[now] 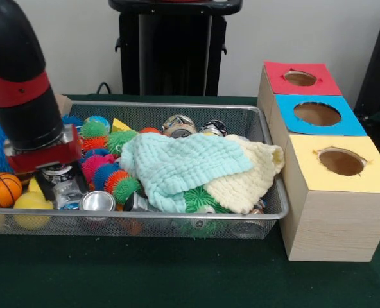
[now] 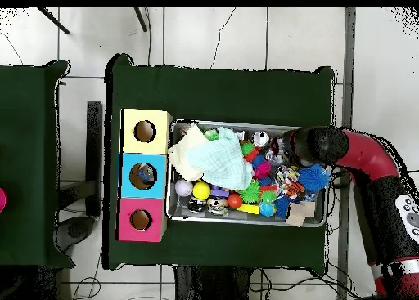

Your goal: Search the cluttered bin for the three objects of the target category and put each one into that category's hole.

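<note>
The arm (image 1: 23, 83) fills the bin's (image 1: 267, 212) end farthest from the boxes, its jaws buried among cans and spiky balls (image 1: 110, 173), packed tight on every side. Beyond them towards the boxes, a mint cloth (image 1: 177, 163) and a cream cloth (image 1: 248, 179) cover the clutter. The red hole (image 1: 300, 77), blue hole (image 1: 317, 113) and yellow hole (image 1: 341, 161) stand open from above. The green surface (image 1: 145, 276) beside the bin lies bare.

Dark green table (image 1: 145, 276) carries it all: the wire mesh bin (image 1: 177, 226) sits right on the cloth, and just beside it a row of three wooden boxes (image 1: 334, 212), topped red, blue, yellow.
</note>
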### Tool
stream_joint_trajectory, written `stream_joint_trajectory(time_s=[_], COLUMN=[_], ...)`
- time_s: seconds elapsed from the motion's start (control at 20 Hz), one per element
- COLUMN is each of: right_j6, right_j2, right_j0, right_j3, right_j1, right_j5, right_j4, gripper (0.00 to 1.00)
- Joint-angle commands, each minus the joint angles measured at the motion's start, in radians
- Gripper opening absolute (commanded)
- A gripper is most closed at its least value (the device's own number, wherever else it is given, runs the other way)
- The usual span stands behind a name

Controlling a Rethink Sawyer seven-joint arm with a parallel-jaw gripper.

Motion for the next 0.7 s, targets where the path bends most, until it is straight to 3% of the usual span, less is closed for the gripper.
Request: stream_joint_trajectory(time_s=[0.05, 0.7], right_j6=[0.139, 0.153], right_j2=[-0.089, -0.149], right_j0=[0.085, 0.166], right_j3=[0.123, 0.096], right_j1=[-0.018, -0.028], right_j5=[-0.151, -0.153], right_j4=[-0.052, 0.027], gripper=[1.0, 1.0])
